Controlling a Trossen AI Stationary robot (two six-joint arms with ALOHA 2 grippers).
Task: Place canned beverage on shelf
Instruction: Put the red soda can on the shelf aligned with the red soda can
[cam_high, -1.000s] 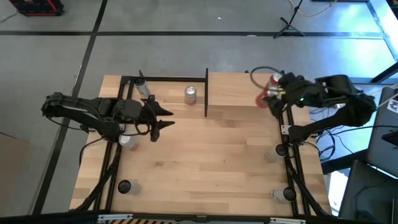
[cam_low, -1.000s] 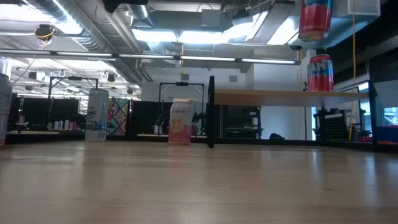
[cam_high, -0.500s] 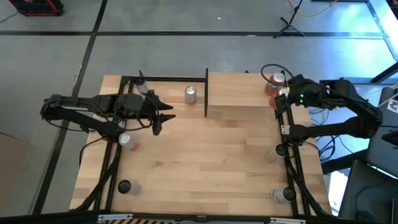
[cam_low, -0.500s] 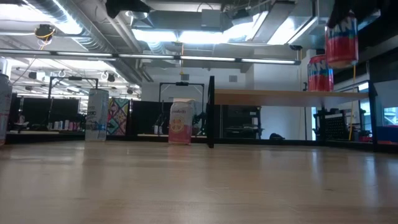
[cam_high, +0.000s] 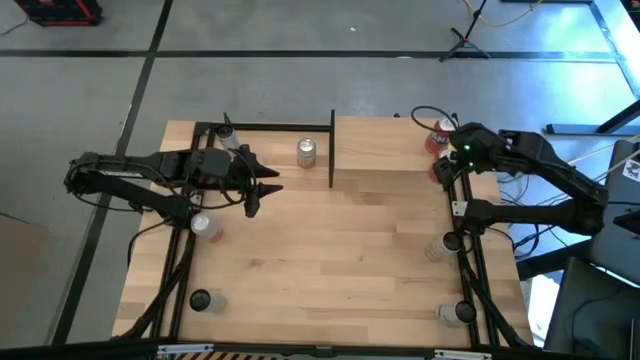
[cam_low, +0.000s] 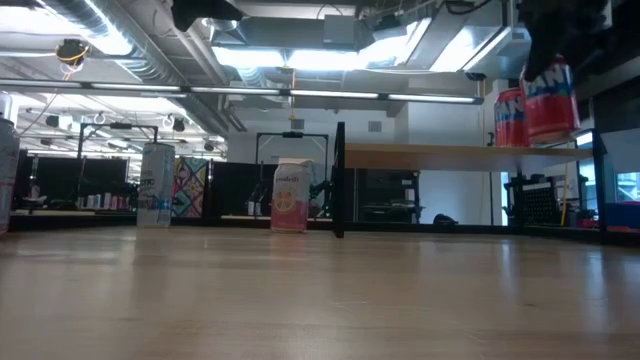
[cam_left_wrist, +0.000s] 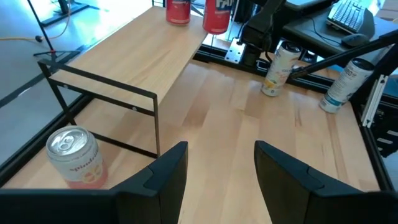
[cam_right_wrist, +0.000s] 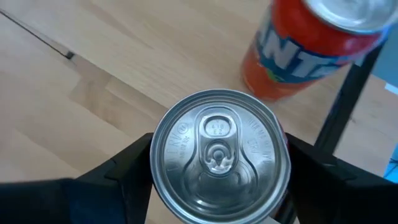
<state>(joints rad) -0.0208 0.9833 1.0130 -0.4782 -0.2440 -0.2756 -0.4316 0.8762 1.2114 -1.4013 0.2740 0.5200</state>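
My right gripper (cam_right_wrist: 219, 186) is clamped on the red can (cam_right_wrist: 221, 149), held upright over the shelf (cam_high: 385, 140) at its right end, upper right of the high view. In the low view the can hangs just above the panel, so the drop looks short and straight down. A second red can (cam_right_wrist: 305, 50) already stands just beside it, the thing to avoid bumping. My left gripper (cam_left_wrist: 217, 180) waits open, mid-left, near a pink can (cam_left_wrist: 76, 158).
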